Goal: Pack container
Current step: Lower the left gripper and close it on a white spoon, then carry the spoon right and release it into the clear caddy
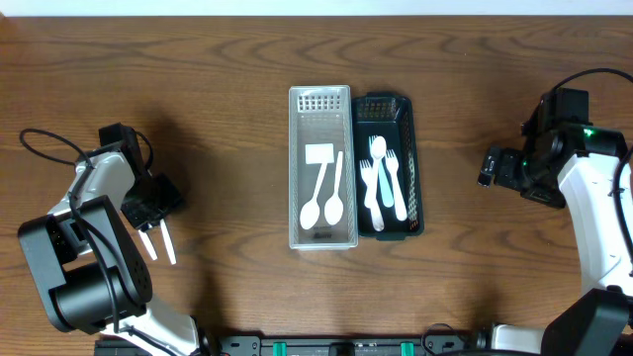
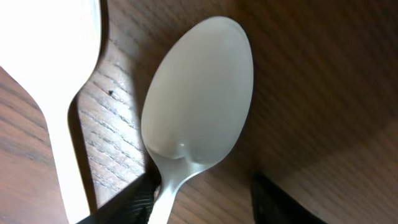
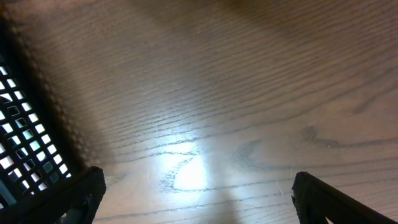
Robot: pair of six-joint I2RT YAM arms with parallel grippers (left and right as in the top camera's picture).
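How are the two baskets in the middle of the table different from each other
The clear basket is pale and see-through; the dark basket is black-green. The clear basket looks a bit longer and wider than the dark basket. The clear basket holds spoons; the dark basket holds forks and a spoon. Both are rectangular, slotted, and sit side by side, lengthwise.

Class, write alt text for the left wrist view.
A white plastic spoon fills the frame, bowl upward, its handle running down between the dark gripper fingers. A second white utensil lies to its left on the wooden table.
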